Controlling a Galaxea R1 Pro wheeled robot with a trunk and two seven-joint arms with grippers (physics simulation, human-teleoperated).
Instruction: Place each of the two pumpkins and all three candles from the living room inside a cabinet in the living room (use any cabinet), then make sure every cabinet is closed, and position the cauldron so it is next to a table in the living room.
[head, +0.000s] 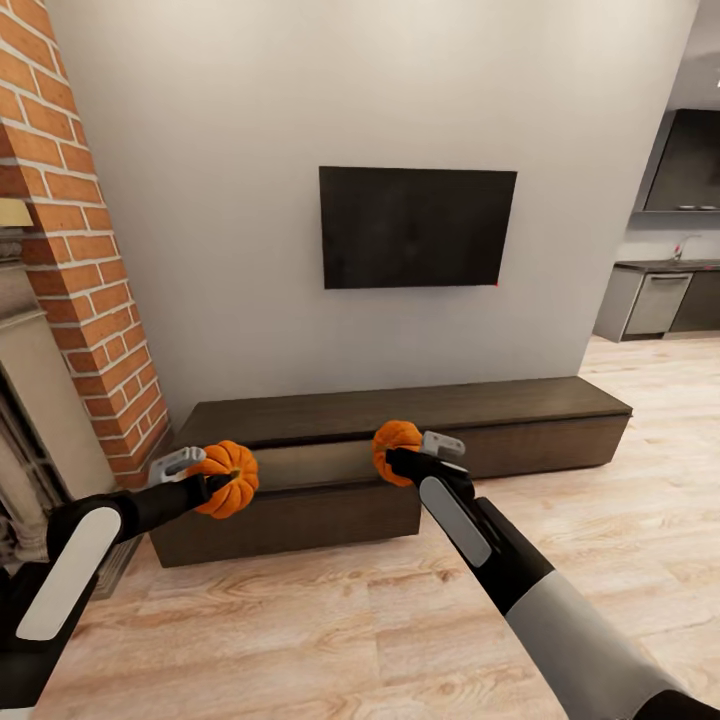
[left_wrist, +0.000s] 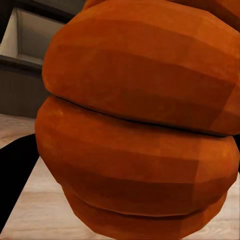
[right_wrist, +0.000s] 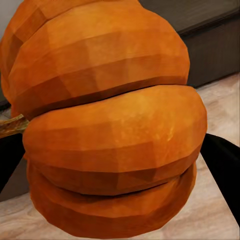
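Note:
Two orange ribbed pumpkins hang in front of the long dark-brown cabinet. My left gripper is shut on one pumpkin, which looms close in the left wrist view. My right gripper is shut on the other pumpkin, seen close in the right wrist view. The cabinet's left drawer stands pulled out below and between the two pumpkins, and its pale interior shows past the left pumpkin. Candles, cauldron and table are out of view.
A red-brick fireplace rises at the left, close to my left arm. A wall TV hangs above the cabinet. Light wood-plank floor spreads in front. A kitchen area opens at the far right.

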